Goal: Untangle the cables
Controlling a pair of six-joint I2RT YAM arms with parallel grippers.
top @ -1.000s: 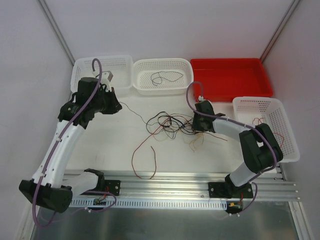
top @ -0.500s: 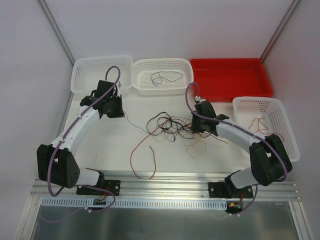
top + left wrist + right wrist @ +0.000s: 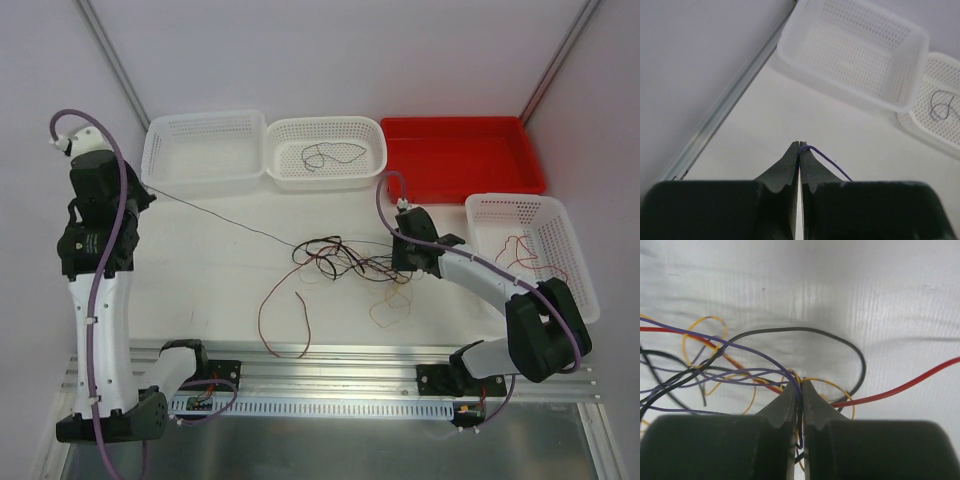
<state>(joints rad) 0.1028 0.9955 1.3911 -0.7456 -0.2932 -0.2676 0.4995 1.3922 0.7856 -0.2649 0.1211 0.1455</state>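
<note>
A tangle of thin cables [image 3: 345, 258] in black, purple, red and yellow lies mid-table. My left gripper [image 3: 143, 192] is raised at the far left, shut on one end of a purple cable [image 3: 826, 159]. That cable [image 3: 225, 220] stretches taut from it across to the tangle. My right gripper [image 3: 400, 262] is down at the tangle's right edge, shut on several strands; a purple cable [image 3: 760, 356], a black one and a yellow one run between its fingers [image 3: 785, 402]. A red cable [image 3: 282, 320] loops toward the near rail.
Two white baskets stand at the back: an empty one [image 3: 203, 150] and one [image 3: 325, 152] holding a dark cable. A red tray [image 3: 462, 155] sits at the back right. A white basket [image 3: 538, 250] with cables stands at the right. A metal rail [image 3: 330, 355] runs along the near edge.
My left arm has swung up and out to the far left, pulling the purple cable taut out of the tangle. The tangle has shifted slightly; the right gripper stayed on it.
</note>
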